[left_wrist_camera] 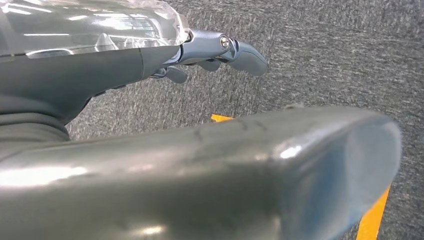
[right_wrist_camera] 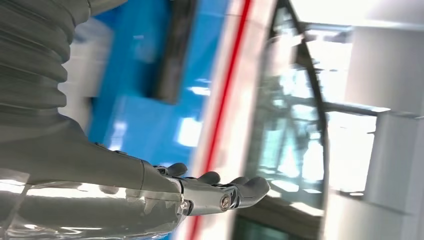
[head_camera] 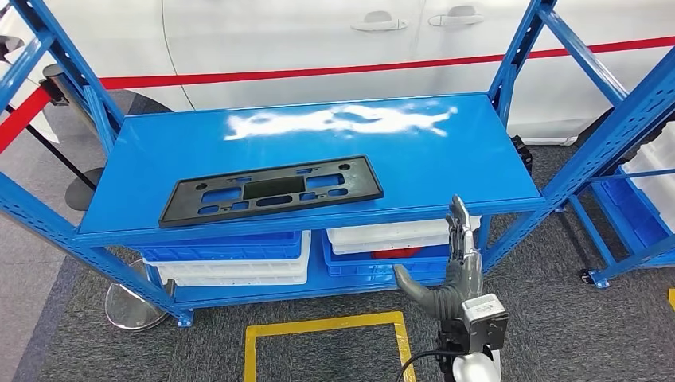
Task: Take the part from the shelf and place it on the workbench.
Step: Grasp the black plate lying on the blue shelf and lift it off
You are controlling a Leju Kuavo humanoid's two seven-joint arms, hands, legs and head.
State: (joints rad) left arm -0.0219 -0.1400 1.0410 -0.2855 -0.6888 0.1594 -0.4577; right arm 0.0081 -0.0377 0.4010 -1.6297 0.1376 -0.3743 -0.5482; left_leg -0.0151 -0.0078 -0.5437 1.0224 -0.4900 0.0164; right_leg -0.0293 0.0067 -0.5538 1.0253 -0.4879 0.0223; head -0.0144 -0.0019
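A flat black plastic part (head_camera: pixel 271 190) with several cut-outs lies on the blue top shelf (head_camera: pixel 430 155), toward its front left. My right hand (head_camera: pixel 456 267) is raised in front of the shelf's front edge, to the right of the part, fingers straight and spread, holding nothing. The right wrist view shows the same hand (right_wrist_camera: pixel 220 192) with a blurred dark part (right_wrist_camera: pixel 172 55) and blue shelf (right_wrist_camera: pixel 130 120) beyond it. My left hand (left_wrist_camera: pixel 220 52) hangs over grey carpet, fingers loosely extended, empty.
Blue and white bins (head_camera: pixel 231 259) and another stack (head_camera: pixel 390 243) sit on the lower shelf. Blue shelf uprights (head_camera: pixel 525 48) stand at the corners, and a second rack (head_camera: pixel 637 183) is at right. A white car (head_camera: pixel 318 32) stands behind. Yellow floor tape (head_camera: pixel 326 326) marks the carpet.
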